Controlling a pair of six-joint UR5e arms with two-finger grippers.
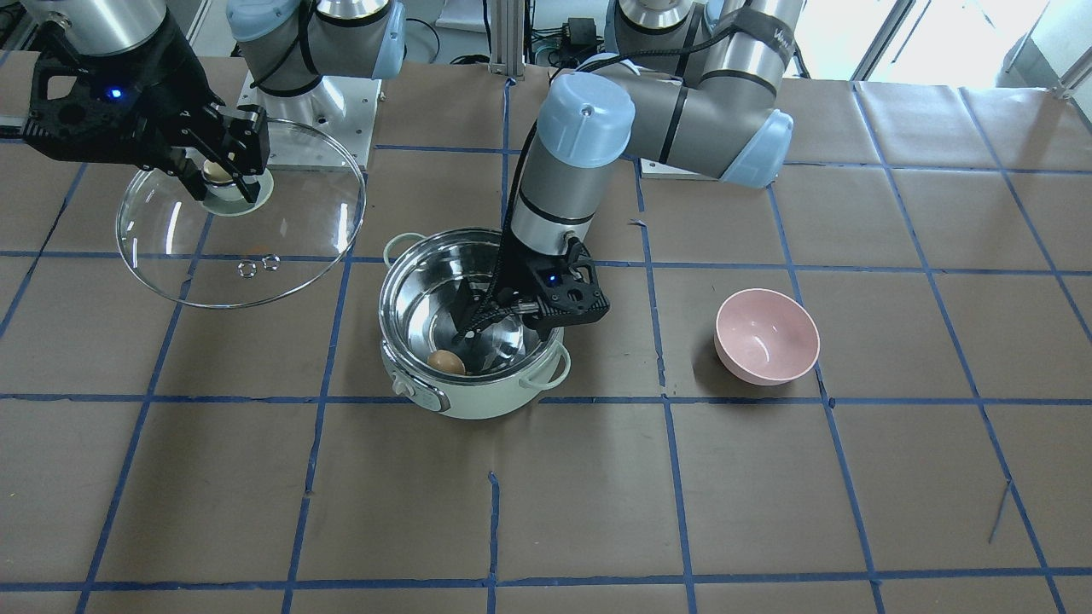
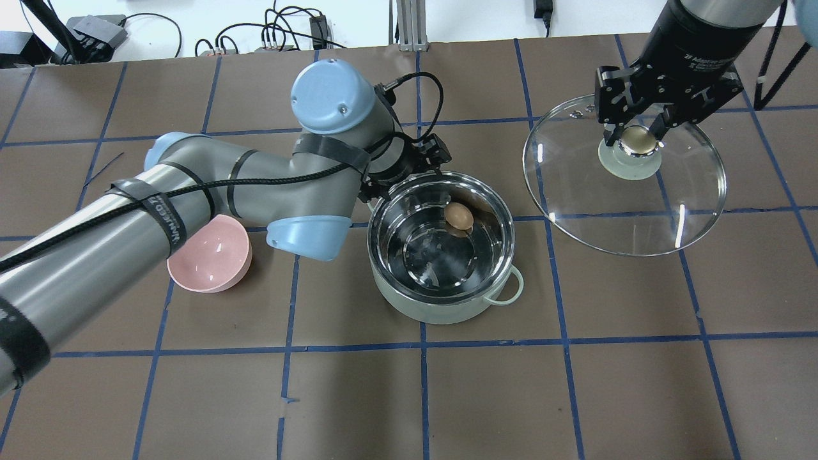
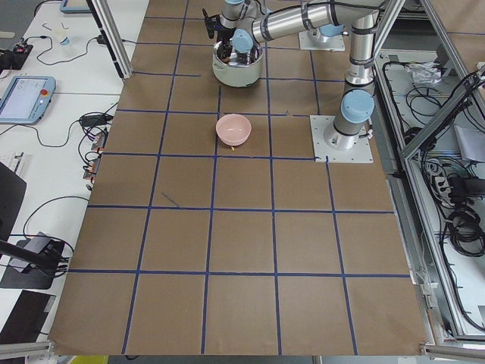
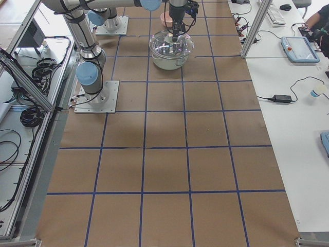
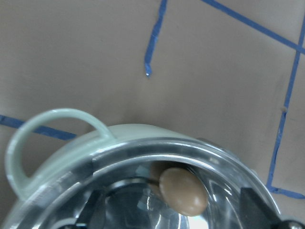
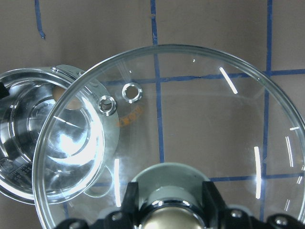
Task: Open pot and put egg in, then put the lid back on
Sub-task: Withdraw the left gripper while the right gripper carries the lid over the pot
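Our right gripper (image 2: 638, 135) is closed on the lid (image 2: 594, 198), holding it off to one side so the mouth of the pot (image 2: 441, 305) is free. Our left gripper (image 1: 482, 320) is above the pot's rim with its fingers spread, holding nothing. The egg (image 2: 459, 216) lies loose on the steel bottom, against the wall. The pink bowl (image 2: 208, 259) is empty.

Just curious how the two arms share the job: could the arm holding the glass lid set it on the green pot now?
Probably not yet. The right gripper holds the lid off to one side, but the left gripper is above the pot's rim, blocking the opening.
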